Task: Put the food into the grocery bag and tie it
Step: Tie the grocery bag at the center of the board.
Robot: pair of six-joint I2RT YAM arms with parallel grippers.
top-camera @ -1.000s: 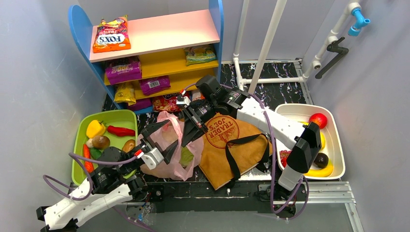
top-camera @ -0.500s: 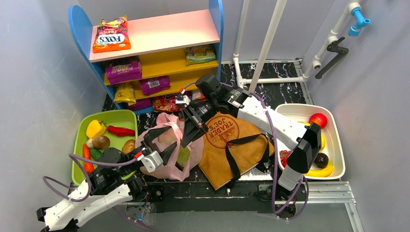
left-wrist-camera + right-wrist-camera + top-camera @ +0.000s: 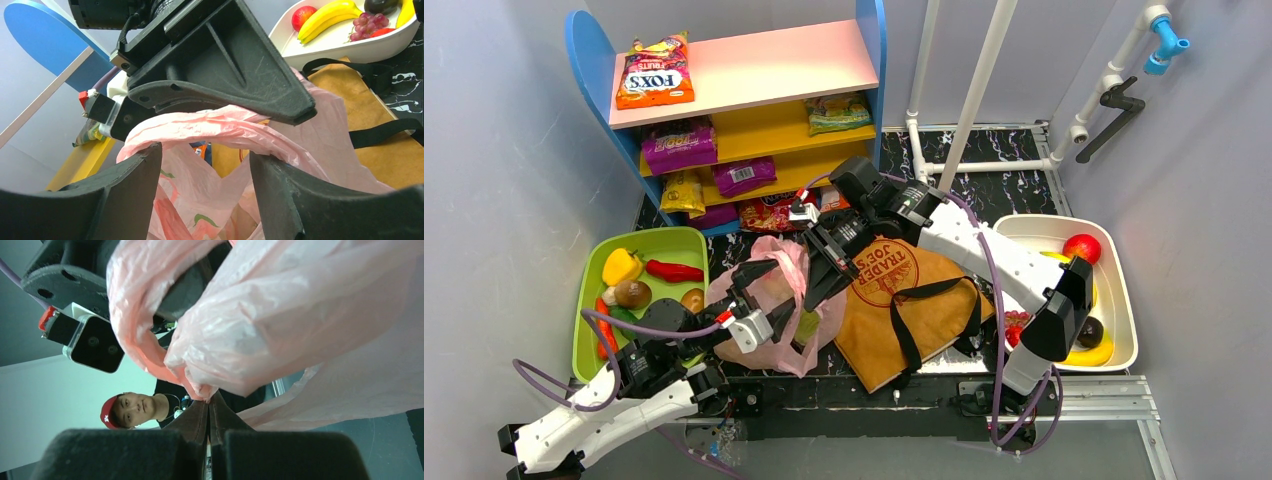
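The pink grocery bag [image 3: 776, 348] lies in the middle of the table with green and brownish food showing dimly through its plastic. My right gripper [image 3: 812, 290] reaches down from the back and is shut on a bunched pink handle [image 3: 200, 385], holding it up. My left gripper [image 3: 772, 296] is open at the bag's left side. In the left wrist view the other handle [image 3: 220, 125] stretches across the tips of its spread fingers [image 3: 125, 190], just under the right gripper's black fingers [image 3: 225, 75]. More food stays in the trays and on the shelf.
A brown Trader Joe's paper bag [image 3: 904, 300] with black straps lies flat to the right of the pink bag. A white tray [image 3: 1126, 300] with apple, bananas and grapes is at the right. A green tray [image 3: 584, 290] of vegetables is at the left. A shelf [image 3: 754, 65] of snack packets stands behind.
My left arm has barely moved, and its jaws narrowed a little. The raised pink handle has barely moved, with the right gripper still shut on it.
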